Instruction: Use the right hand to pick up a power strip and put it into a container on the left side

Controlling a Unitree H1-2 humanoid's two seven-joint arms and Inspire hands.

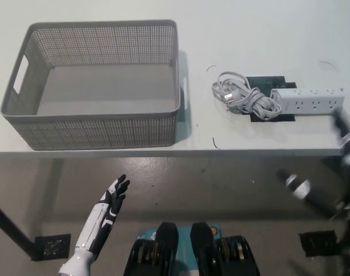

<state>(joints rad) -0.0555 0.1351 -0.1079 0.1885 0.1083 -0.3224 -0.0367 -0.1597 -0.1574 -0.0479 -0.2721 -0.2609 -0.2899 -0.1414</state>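
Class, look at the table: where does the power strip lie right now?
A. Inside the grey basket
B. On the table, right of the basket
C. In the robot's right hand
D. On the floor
B: the power strip lies on the table with its coiled cord, right of the empty basket.

— How is the left hand (116,192) seen in the head view?

— It is shown at lower left, extended forward from a white forearm, with dark fingers held straight and slightly apart. Nothing is gripped.

— And the right hand (344,129)?

— It is pictured at the far right edge, blurred and largely cropped. Its black arm is seen rising from the bottom right corner. Whether the fingers are spread or closed cannot be made out.
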